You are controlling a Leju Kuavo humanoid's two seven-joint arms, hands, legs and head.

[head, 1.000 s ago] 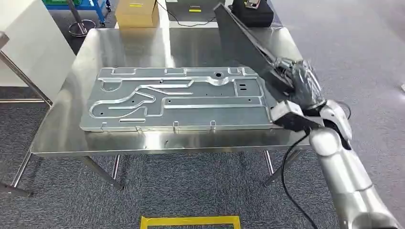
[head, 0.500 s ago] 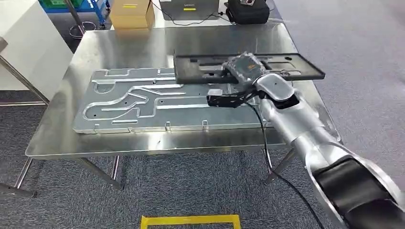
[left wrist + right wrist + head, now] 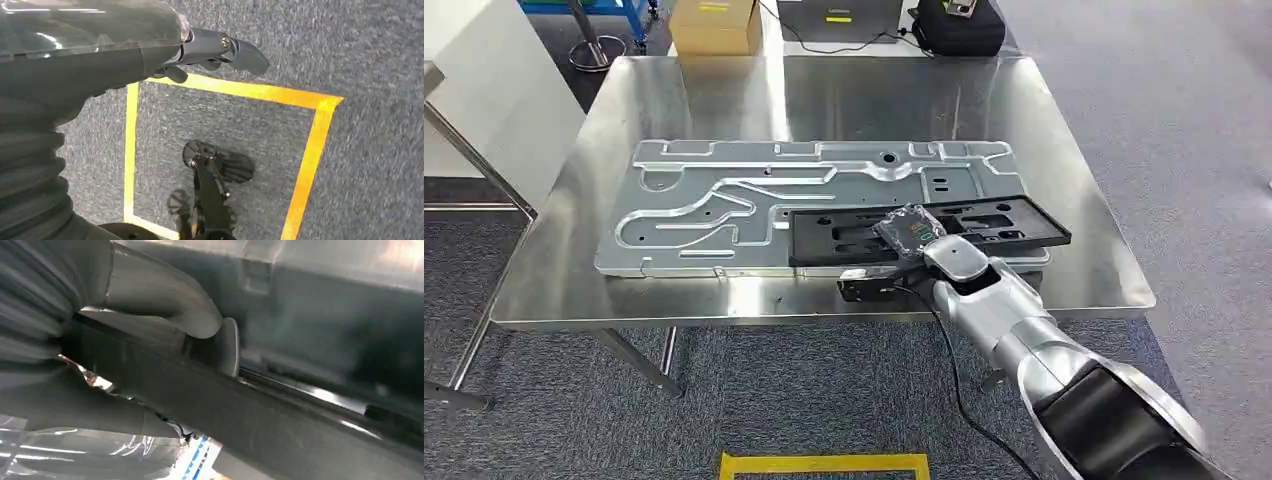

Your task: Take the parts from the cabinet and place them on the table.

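Black part held over the steel table.
The right hand (image 3: pixel 911 232) grips the black part (image 3: pixel 984 224), which lies flat across the silver panel (image 3: pixel 724 205) near the table (image 3: pixel 1064 120) front right corner; the left hand (image 3: pixel 200 47) hangs unclenched, holding nothing, above grey carpet (image 3: pixel 370 50).

Grey carpet (image 3: pixel 1204 120), yellow floor tape (image 3: pixel 824 463)
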